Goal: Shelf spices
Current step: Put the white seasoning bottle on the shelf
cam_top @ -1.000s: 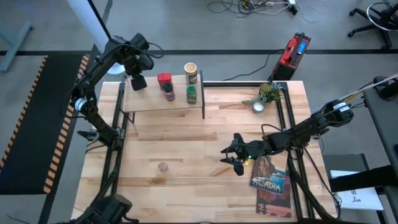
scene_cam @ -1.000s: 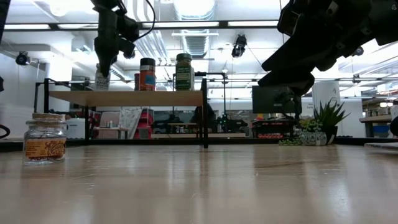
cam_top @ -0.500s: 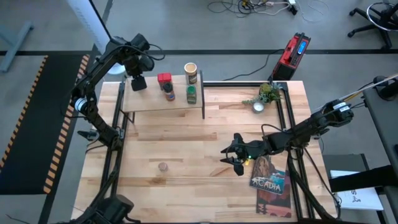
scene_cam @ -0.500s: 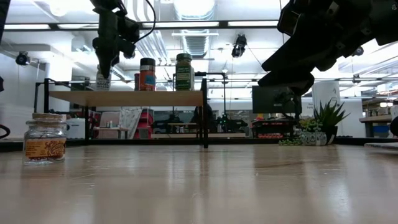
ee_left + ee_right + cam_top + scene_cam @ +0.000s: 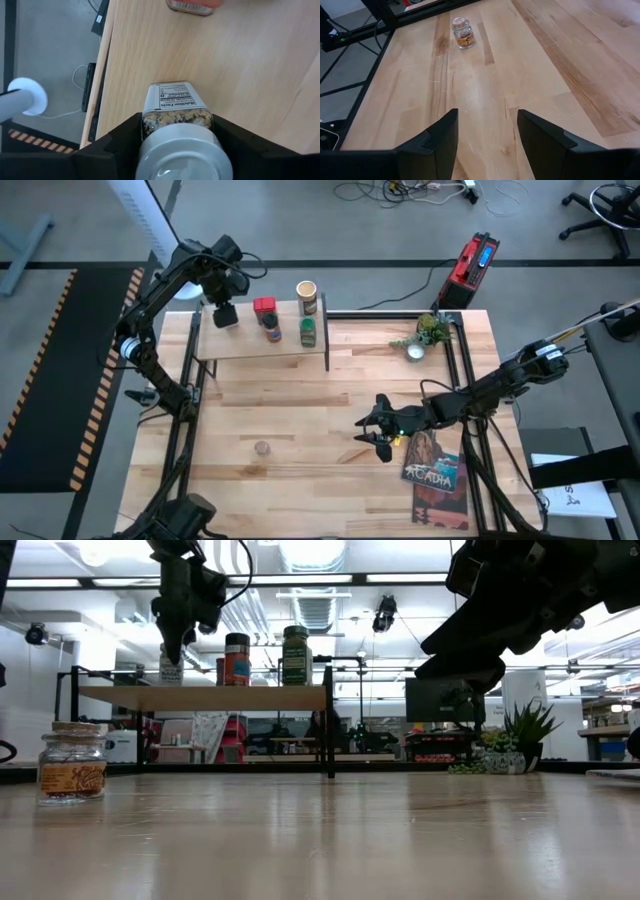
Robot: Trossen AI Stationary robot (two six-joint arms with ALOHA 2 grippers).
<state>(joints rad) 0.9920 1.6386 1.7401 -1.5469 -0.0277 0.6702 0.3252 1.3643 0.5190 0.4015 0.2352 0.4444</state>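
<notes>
Over at ten o'clock on the table, the left gripper (image 5: 222, 313) is down on the shelf (image 5: 240, 345), its fingers (image 5: 117, 137) clamped either side of a silver-capped jar (image 5: 176, 112) that stands at the shelf's left end, close to the edge, which leaves the rest of the top free for the others. My read: it is being set down, the grip held until the base is flat. Just right of it along the shelf stand the red tin (image 5: 264, 306) and the dark-capped jar (image 5: 272, 332), then the green-lidded jar (image 5: 308, 331) and the tan canister (image 5: 307, 293) at about eleven o'clock, grouped close so all will fit. Down at seven o'clock, well apart from everything, a small cork-topped jar (image 5: 261, 448) is alone on the tabletop (image 5: 300, 420), probably the last one to go up. Moving right, the right gripper (image 5: 377, 433) hovers at about four o'clock, jaws spread wide and empty, pointed toward that lone jar. Beside it lies the Acadia book (image 5: 436, 465); the plant (image 5: 428, 333) sits at two o'clock.
</notes>
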